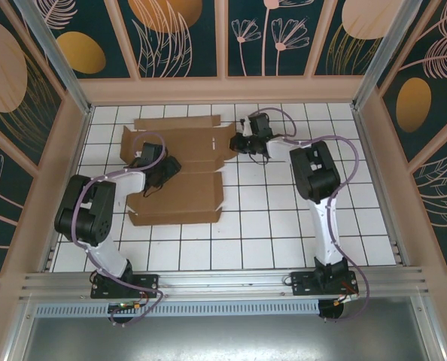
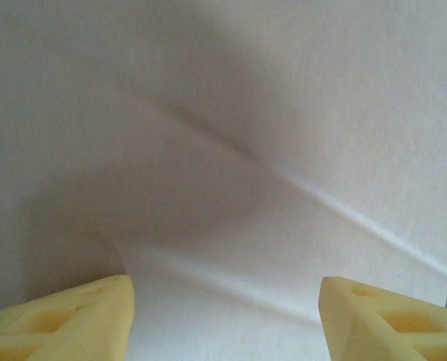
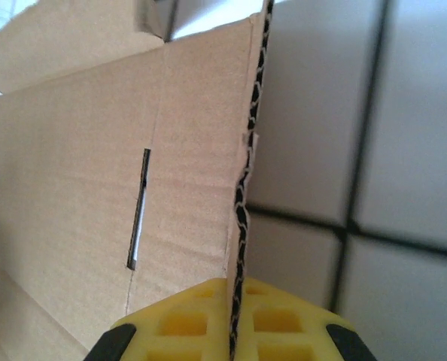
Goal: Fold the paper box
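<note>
Paper box lies mostly flat toward the table's far left corner; right gripper is clenched on its right edge, left gripper spread open over it. Raise that edge slowly about its crease, panel pinned

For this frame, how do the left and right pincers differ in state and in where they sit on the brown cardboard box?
The left pincer stands open with nothing between its tips; the right pincer is shut on the plain brown corrugated cardboard box. The left pincer is over the sheet's middle panel; the right pincer clamps the sheet's right edge. Both have yellow fingers.
</note>
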